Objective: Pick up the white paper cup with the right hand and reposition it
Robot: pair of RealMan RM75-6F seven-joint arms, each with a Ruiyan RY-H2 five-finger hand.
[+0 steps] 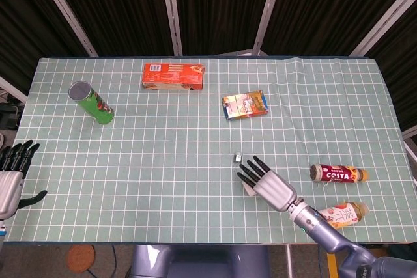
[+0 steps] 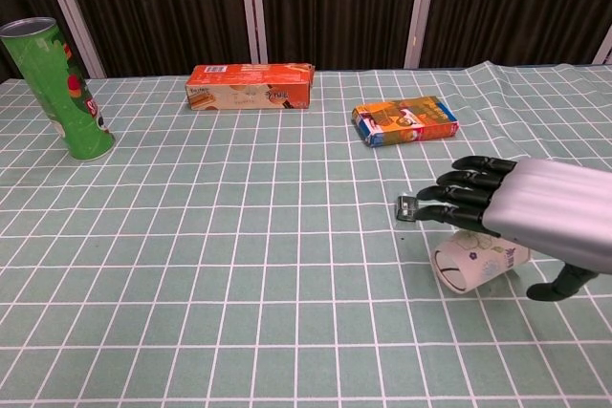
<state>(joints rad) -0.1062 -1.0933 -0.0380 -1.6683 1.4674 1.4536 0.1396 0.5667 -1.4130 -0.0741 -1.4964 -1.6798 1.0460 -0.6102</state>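
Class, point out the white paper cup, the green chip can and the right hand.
white paper cup (image 2: pixel 469 265), chest view, on its printed side wall.
green chip can (image 2: pixel 59 78), chest view, mid-body label.
right hand (image 2: pixel 545 209), chest view, on its silver back.

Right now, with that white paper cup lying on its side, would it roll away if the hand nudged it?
Probably. The white paper cup lies on its round wall, so a nudge would likely roll it, curving. It looks light and thin, so easily crushed. The right hand hovers over it, fingers spread.
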